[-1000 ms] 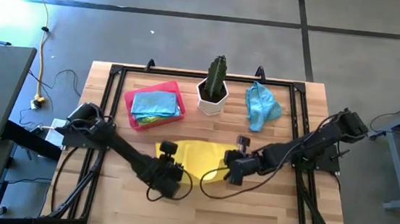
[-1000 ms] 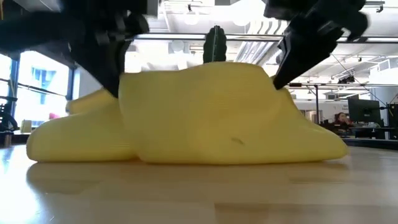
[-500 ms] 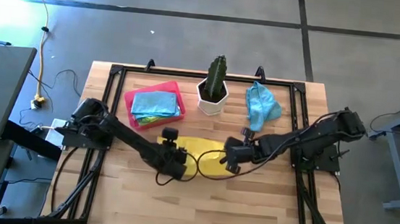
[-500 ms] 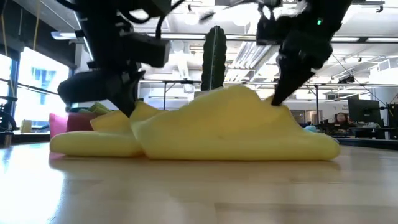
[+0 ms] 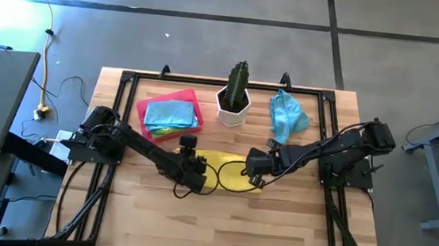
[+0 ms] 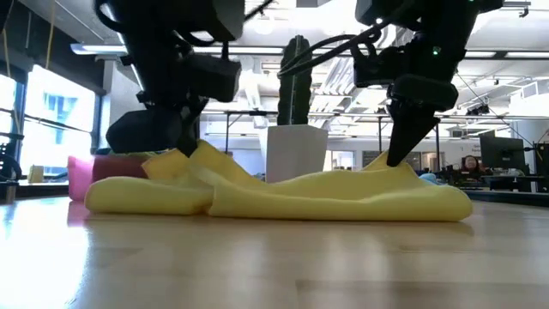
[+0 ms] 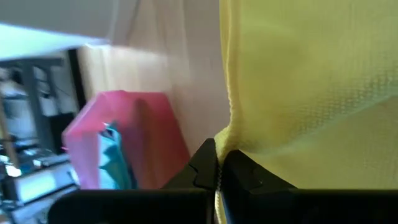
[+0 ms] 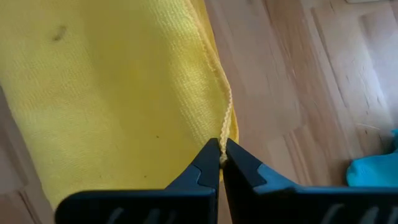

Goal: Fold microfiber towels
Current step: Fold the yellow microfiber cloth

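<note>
A yellow microfiber towel (image 5: 227, 171) lies folded on the wooden table's middle; it also shows in the low view (image 6: 326, 193). My left gripper (image 5: 199, 171) is shut on the towel's left end, my right gripper (image 5: 253, 171) on its right end. A light blue towel (image 5: 286, 115) lies crumpled at the far right. More towels (image 5: 171, 115) lie in the pink tray (image 5: 147, 129) at the far left. My left gripper pinches the yellow towel's hemmed edge (image 7: 225, 142) between its two fingers, from above. The held corner (image 6: 196, 154) stands a little above the rest, which lies on the table. My right gripper pinches the towel's hemmed edge (image 8: 225, 134) at its fingertips, pointing down. The held part (image 6: 396, 169) is low, just over the towel lying on the table.
A potted cactus in a white pot (image 5: 235, 100) stands at the table's far middle, just behind the yellow towel. A black frame (image 5: 128, 79) runs around the table's edge. Bare wood (image 5: 226, 227) lies along the near side.
Both grippers have carried the towel's near edge toward the table's far edge and down. The near half has folded over the far half; the tall yellow hump has flattened into a low, narrow strip. Both grippers have stayed shut on the edge.
</note>
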`<state>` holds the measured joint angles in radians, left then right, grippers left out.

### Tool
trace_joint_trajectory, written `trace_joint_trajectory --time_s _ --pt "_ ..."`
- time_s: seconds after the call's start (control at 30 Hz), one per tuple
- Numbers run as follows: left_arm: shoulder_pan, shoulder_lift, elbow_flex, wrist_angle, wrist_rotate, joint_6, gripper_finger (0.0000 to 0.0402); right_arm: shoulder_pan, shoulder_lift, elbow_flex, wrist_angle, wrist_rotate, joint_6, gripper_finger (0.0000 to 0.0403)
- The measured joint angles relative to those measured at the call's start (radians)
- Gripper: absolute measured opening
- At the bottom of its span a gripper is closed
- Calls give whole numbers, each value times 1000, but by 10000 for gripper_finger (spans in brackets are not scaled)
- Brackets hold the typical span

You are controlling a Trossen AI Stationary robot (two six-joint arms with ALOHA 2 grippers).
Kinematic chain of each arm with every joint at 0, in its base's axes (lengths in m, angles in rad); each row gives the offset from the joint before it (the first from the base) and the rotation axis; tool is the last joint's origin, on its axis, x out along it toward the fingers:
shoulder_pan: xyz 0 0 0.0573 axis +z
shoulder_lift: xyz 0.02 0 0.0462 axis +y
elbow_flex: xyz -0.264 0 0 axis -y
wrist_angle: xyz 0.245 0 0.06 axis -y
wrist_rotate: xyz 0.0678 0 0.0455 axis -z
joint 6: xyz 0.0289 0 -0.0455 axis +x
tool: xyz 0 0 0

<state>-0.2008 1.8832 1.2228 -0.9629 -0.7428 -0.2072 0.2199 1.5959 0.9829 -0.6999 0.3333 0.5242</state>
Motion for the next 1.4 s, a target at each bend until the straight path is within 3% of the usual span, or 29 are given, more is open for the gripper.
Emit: trace_joint_trajectory --time_s 0.43,0.67,0.8,0.93,1.17,1.33,1.4 --pt "96 0 0 43 123 -13 3 -31 0 0 -26 16 -21 7" --pt "95 0 0 39 172 -27 62 -31 0 8 -71 14 -50 109" --pt "93 0 1 -7 171 -27 117 -30 0 39 -96 -84 -3 150" --pt "70 0 1 -86 160 15 150 4 2 15 22 -137 -8 153" --pt "-5 -43 2 -163 218 70 156 23 43 -32 110 -143 -8 145" --pt "-45 -71 2 -5 359 69 156 23 83 -32 139 -143 -33 145" --pt "-59 -72 2 71 371 70 156 23 101 -32 149 -144 -32 144"
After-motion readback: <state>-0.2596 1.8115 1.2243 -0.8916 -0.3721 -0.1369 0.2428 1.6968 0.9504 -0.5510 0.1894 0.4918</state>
